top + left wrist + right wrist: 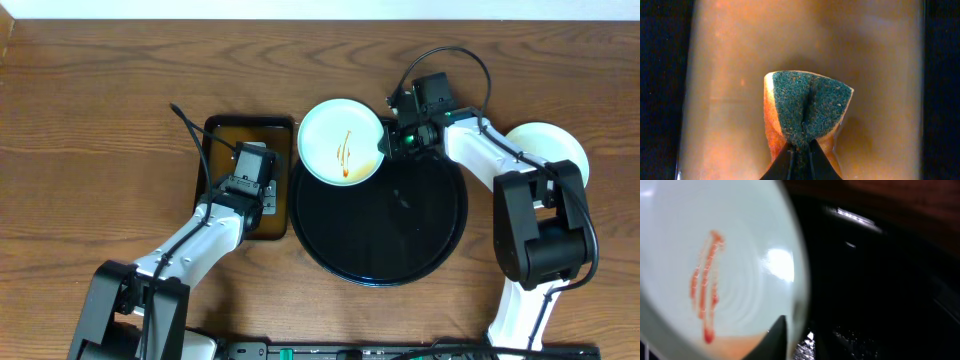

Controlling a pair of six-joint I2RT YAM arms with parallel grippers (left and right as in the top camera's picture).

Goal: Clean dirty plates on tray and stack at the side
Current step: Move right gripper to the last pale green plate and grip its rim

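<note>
Left pincer (800, 152): clamped shut on sponge (807, 107).
Right pincer (386, 143): gripped stained plate (340, 140) rim at 3 o'clock.
Black tray (400, 235): stained plate overlapped its 11 o'clock edge.

Left pincer (799, 149), right pincer (386, 146) — both clamped

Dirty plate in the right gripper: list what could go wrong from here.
1. The right gripper pinches the dirty plate only at its rim, so it may tip or slip when scrubbed.
2. The plate overhangs the edge of the black tray; red sauce could smear onto the table.
3. The left gripper holds the sponge folded, leaving little wiping face.
</note>
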